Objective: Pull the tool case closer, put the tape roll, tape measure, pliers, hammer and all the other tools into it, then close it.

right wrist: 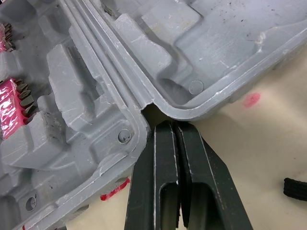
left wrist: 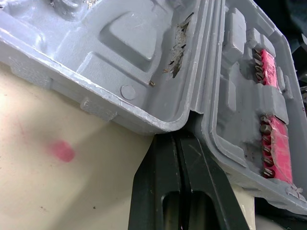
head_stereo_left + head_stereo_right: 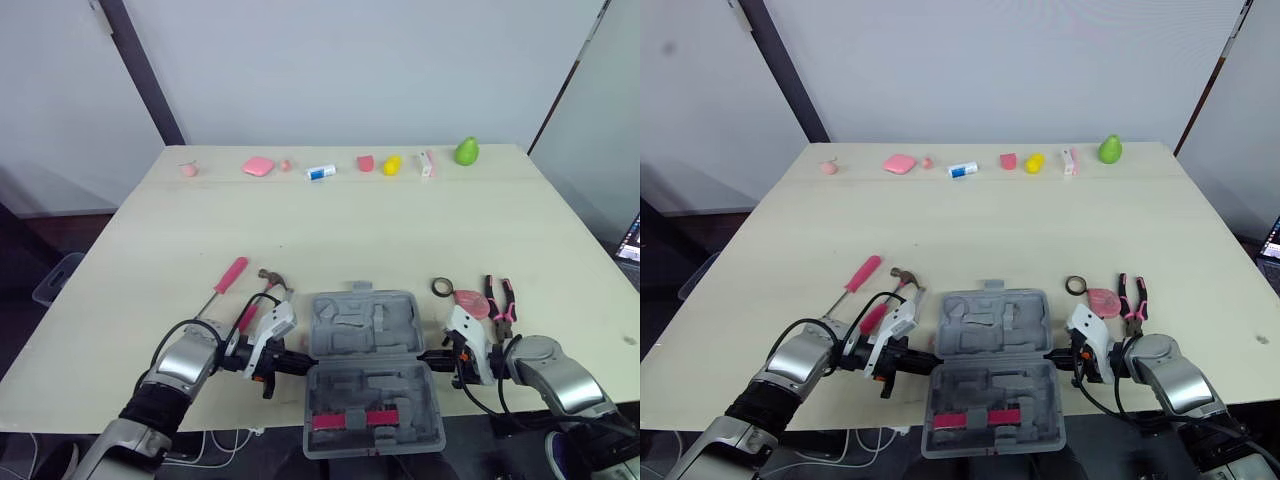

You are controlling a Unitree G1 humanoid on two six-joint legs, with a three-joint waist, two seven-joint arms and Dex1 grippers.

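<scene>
While the grey moulded-plastic tool case (image 3: 360,335) lies open at six o'clock on the pale wooden desk (image 3: 350,230), every loose tool sits outside it.

At about ten o'clock from the case lie a pink-handled screwdriver (image 3: 225,282) and, just beside it, a pink-handled claw hammer (image 3: 258,300). The left hand (image 3: 295,362) is at the case's nine o'clock side. Its fingers are pressed flat together and their tips are tucked into the hinge notch between the two halves. The right hand (image 3: 432,357) mirrors this at three o'clock, fingers likewise closed and nosed into the opposite notch. At about two o'clock from the case lie a black tape roll (image 3: 442,287), a pink round tape measure (image 3: 470,300) touching or just beside it, and pink-and-black-handled pliers (image 3: 502,298).

Assessment: the pulling step appears nearly complete, as the case's near half already reaches the desk's front edge. Any further draw should be short and even, both hands moving together. A one-sided pull could skew the case or tip it off the edge. Neither hand grips anything, so the tips could slip from the notches.
</scene>
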